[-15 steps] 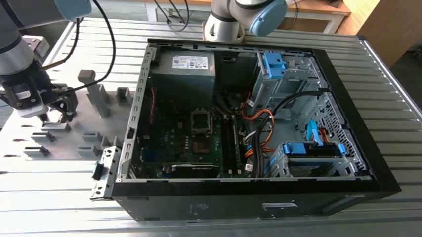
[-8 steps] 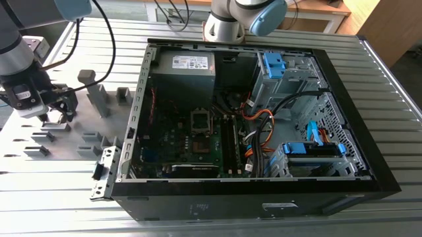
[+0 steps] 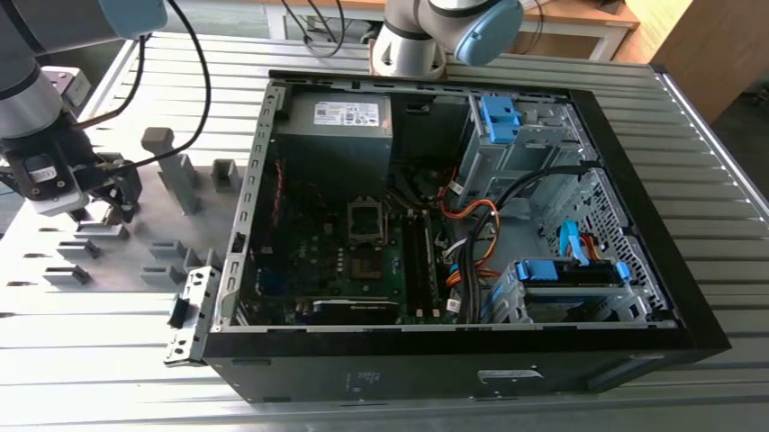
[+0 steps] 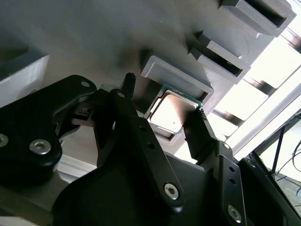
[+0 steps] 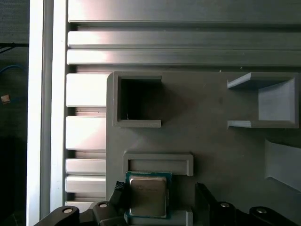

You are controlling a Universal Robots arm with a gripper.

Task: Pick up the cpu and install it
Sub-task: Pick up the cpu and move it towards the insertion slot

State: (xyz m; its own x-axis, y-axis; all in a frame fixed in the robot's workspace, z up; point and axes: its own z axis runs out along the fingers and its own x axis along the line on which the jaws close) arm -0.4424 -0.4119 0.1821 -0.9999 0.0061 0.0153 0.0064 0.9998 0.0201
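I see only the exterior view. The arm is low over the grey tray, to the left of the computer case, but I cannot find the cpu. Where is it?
Observer: In the first wrist view the chip lies flat in a small grey holder on that tray, metal side up.
Operator: Are the jaws closed on it?
Observer: No. They stand open, one on each side of the chip, with a clear gap on one side.
Operator: Is something in the pocket next to it?
Observer: The square pocket just beyond the holder looks hollow; I see nothing inside.
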